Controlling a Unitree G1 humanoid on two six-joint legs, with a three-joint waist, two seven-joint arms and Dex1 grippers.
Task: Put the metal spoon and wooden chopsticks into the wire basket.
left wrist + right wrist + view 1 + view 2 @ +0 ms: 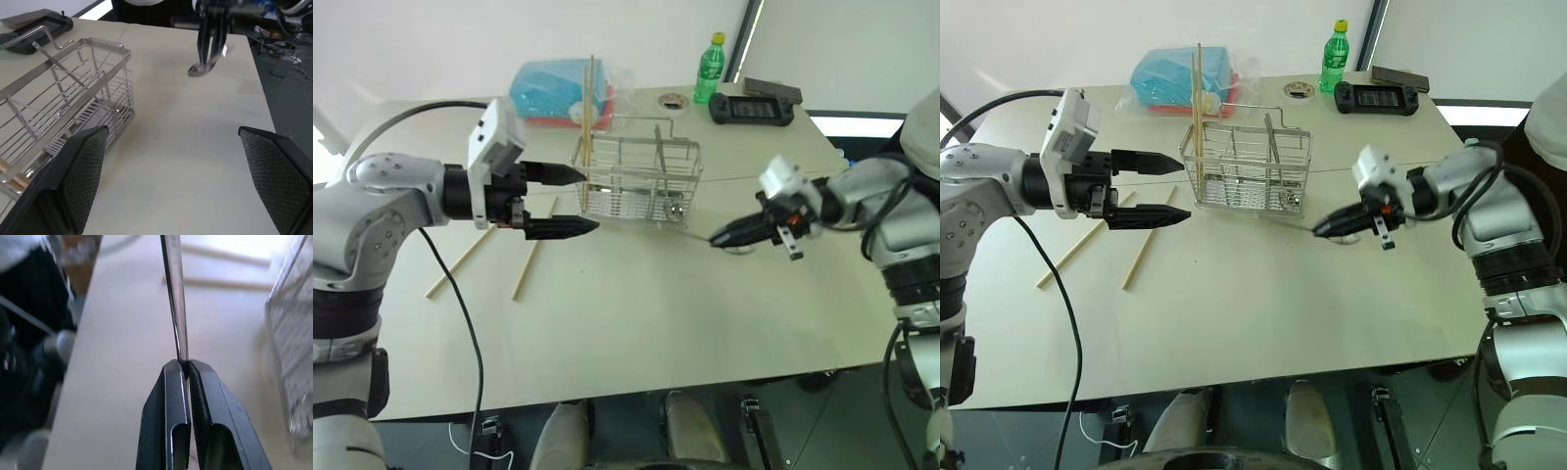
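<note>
Gripping the thin handle of the metal spoon (175, 298) between its closed fingers, the right end effector (1324, 231) hovers above the table (1263, 313), just to the right of the wire basket (1246, 168); the handle runs out from the fingertips toward the basket's lower right corner, while the spoon's bowl shows below the end effector in the left wrist view. Opposite it, the left end effector (1175, 189) hangs at the basket's left side with its two black fingers spread wide and nothing between them. Beneath that arm, two wooden chopsticks (1149, 251) lie flat on the table, side by side and slanted. Another pair of chopsticks (1197, 98) stands upright in the basket's left end. Farther back rest a blue plastic-wrapped package (1180, 76), a green bottle (1334, 57) and a black handheld controller (1376, 98).
</note>
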